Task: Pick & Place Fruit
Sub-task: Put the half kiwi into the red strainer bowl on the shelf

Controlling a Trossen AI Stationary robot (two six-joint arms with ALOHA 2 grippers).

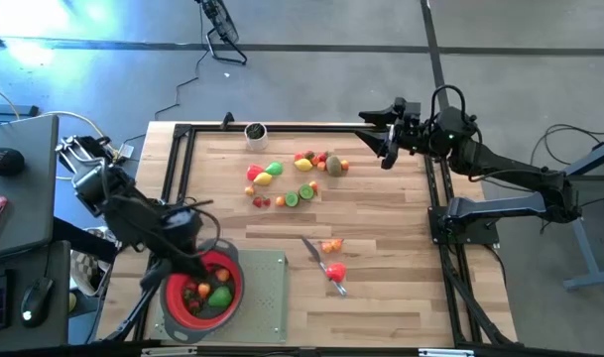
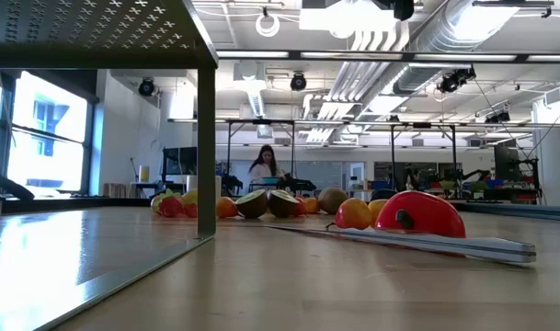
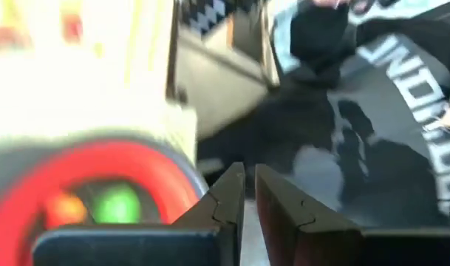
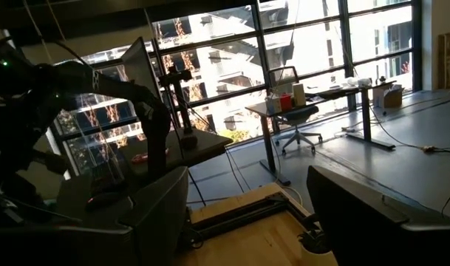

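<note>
The red strainer (image 1: 204, 288) with a grey rim stands at the table's near left on a grey perforated board (image 1: 264, 293). Inside it lie a green fruit (image 1: 220, 296) and small red and orange ones (image 1: 190, 292); they also show in the left wrist view (image 3: 99, 207). More fruit lies in a loose group (image 1: 294, 177) toward the far middle, and also shows in the low view (image 2: 261, 202). My left gripper (image 3: 248, 185) hangs above the strainer's left rim (image 1: 171, 270), shut with nothing between its fingers. My right gripper (image 1: 386, 141) hovers open over the far right corner (image 4: 247, 229).
A slim grey knife (image 1: 321, 263) lies at the near middle, with a red fruit (image 1: 334, 271) and an orange one (image 1: 330, 246) beside it. A small cup (image 1: 254, 131) stands at the far edge. A desk with a mouse (image 1: 36, 297) is left of the table.
</note>
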